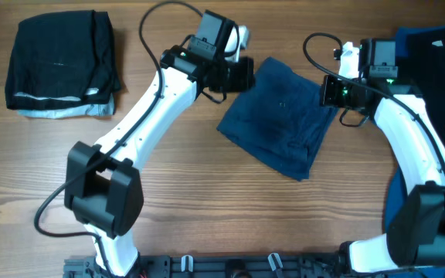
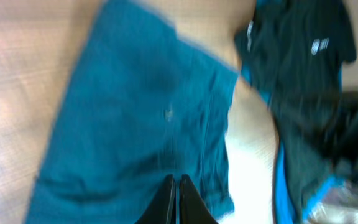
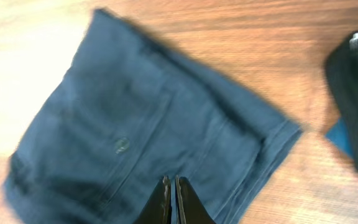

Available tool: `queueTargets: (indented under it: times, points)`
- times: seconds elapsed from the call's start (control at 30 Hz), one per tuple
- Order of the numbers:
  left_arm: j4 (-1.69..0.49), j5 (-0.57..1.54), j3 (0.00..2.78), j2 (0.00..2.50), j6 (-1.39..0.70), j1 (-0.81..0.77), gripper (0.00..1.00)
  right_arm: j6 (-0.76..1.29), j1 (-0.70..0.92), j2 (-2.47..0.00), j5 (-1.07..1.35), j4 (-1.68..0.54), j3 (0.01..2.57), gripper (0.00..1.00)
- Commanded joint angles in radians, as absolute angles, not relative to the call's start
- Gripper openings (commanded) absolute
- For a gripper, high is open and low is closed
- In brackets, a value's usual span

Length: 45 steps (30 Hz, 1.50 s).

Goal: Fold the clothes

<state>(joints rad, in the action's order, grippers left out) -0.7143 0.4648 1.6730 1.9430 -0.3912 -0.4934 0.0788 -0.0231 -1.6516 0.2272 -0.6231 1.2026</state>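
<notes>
Now the navy shorts [image 1: 280, 116] lie folded on the middle of the table [image 1: 207, 193], between the two arms. The left gripper [image 2: 174, 182] and right gripper [image 3: 170, 182] hang over opposite edges, both clenched tight with no cloth caught. A folded dark stack [image 1: 60, 62] sits far left; a dark pile [image 1: 439, 77] lies right.

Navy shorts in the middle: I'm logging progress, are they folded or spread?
Folded: the navy shorts lie as one compact four-sided shape, no separate legs showing, layered edges visible in the right wrist view.
</notes>
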Motion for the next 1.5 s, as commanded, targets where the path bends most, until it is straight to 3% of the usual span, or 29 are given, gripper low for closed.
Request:
queueTargets:
  times: [0.0,0.27,0.57,0.73,0.97,1.27,1.47]
  points:
    - [-0.765,0.585,1.647,2.001,-0.344,-0.509,0.04,0.138,-0.035,-1.744,0.141,-0.566,1.164,0.04]
    - [-0.769,0.579,1.64,2.128,-0.344,-0.566,0.04,0.138,-0.046,-2.001,0.26,-0.427,1.164,0.04]
    - [-0.968,0.552,1.639,2.3,-0.344,-0.574,0.04,0.141,-0.046,-2.005,0.278,-0.44,1.164,0.04]
    - [-1.008,0.535,1.643,2.253,-0.348,-0.568,0.04,0.142,-0.046,-2.005,0.278,-0.437,1.164,0.04]
    - [-0.918,0.533,1.643,2.012,-0.347,-0.599,0.04,0.141,-0.046,-2.005,0.278,-0.434,1.164,0.04]
    - [-0.88,0.547,1.639,2.099,-0.409,-0.673,0.04,0.191,-0.045,-2.005,0.31,-0.427,1.164,0.04]
    - [-0.767,0.741,1.637,2.127,-0.425,-0.688,0.04,0.19,-0.045,-2.005,0.324,-0.427,1.164,0.04]
